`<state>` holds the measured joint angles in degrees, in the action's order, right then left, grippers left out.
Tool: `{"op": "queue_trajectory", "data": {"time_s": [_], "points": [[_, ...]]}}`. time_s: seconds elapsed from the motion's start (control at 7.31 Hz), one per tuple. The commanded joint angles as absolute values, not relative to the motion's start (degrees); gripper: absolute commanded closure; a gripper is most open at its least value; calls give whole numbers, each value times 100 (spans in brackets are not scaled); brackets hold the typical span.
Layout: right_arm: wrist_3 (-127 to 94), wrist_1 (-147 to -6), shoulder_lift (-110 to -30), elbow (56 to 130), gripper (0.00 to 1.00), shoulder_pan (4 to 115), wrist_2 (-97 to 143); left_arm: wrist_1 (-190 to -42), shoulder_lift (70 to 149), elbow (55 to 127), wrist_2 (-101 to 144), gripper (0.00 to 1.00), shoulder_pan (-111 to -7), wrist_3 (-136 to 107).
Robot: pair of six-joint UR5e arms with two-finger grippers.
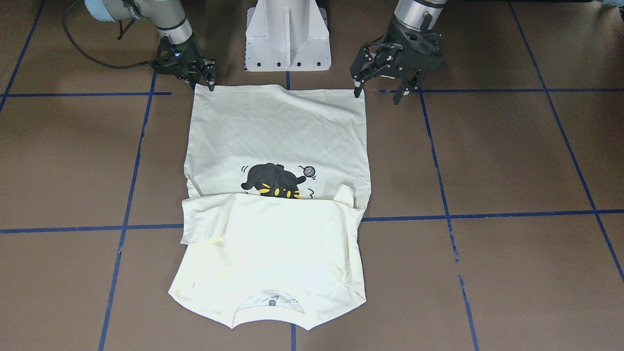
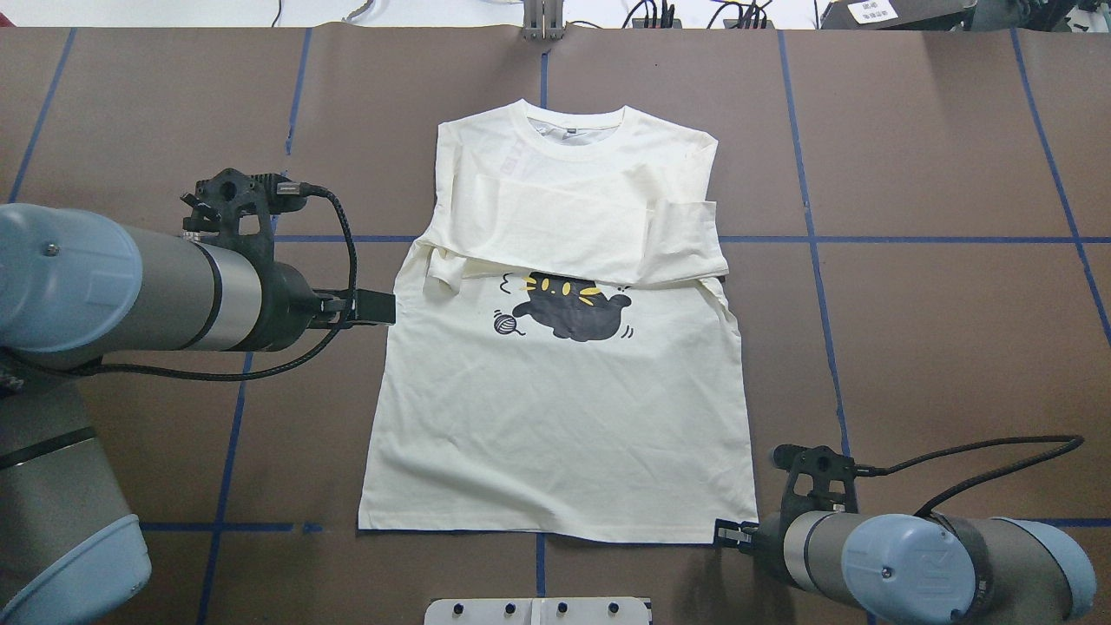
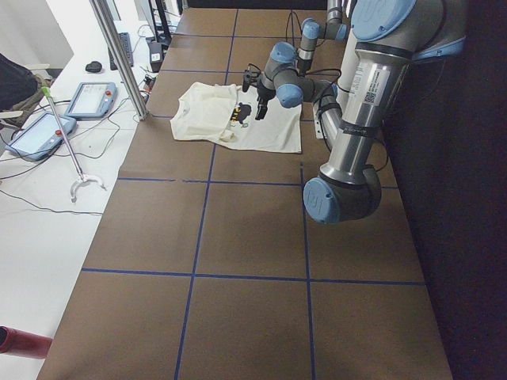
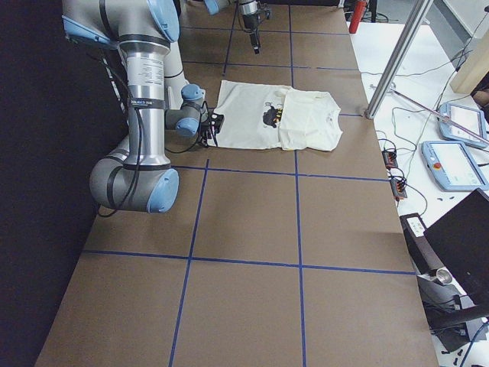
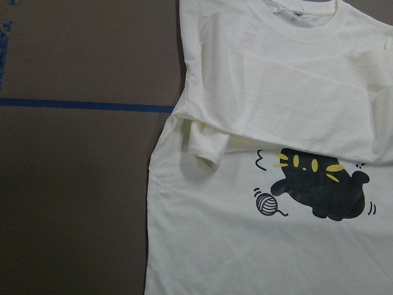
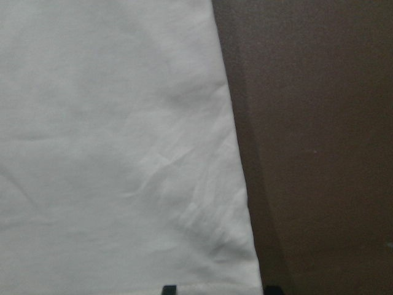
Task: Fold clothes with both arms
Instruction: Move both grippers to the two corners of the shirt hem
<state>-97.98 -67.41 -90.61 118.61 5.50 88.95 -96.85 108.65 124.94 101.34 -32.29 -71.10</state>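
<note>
The cream-white shirt [image 2: 555, 417] lies flat, print side up, collar at the table's far side. Its sleeves are folded across the chest and cover the top of the black cat print [image 2: 568, 314]. My right gripper [image 2: 725, 531] sits low at the near right hem corner. In the right wrist view its fingertips [image 6: 169, 289] stand apart, with that corner of the shirt [image 6: 110, 153] between them, lying flat. My left gripper [image 1: 379, 96] is open and hangs above the table by the shirt's [image 1: 278, 131] left edge, holding nothing. The left wrist view looks down on the folded left sleeve [image 5: 206, 144].
The white pedestal base [image 1: 287, 36] stands just behind the hem. Blue tape lines [image 2: 911, 239] cross the brown table. Beyond the far edge a metal post [image 3: 119, 59], teach pendants [image 3: 91, 99] and cables lie on a white bench.
</note>
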Motion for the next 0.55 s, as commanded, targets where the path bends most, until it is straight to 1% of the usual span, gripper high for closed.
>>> {"op": "queue_trajectory", "data": {"time_s": [0.0, 0.41], "points": [[-9800, -6741, -9070, 11874, 61, 563, 8912, -9686, 10863, 12472, 10134, 0, -3217, -7110], [-9791, -6750, -9079, 11857, 61, 668, 8912, -9694, 10872, 12472, 10134, 0, -3217, -7110]]}}
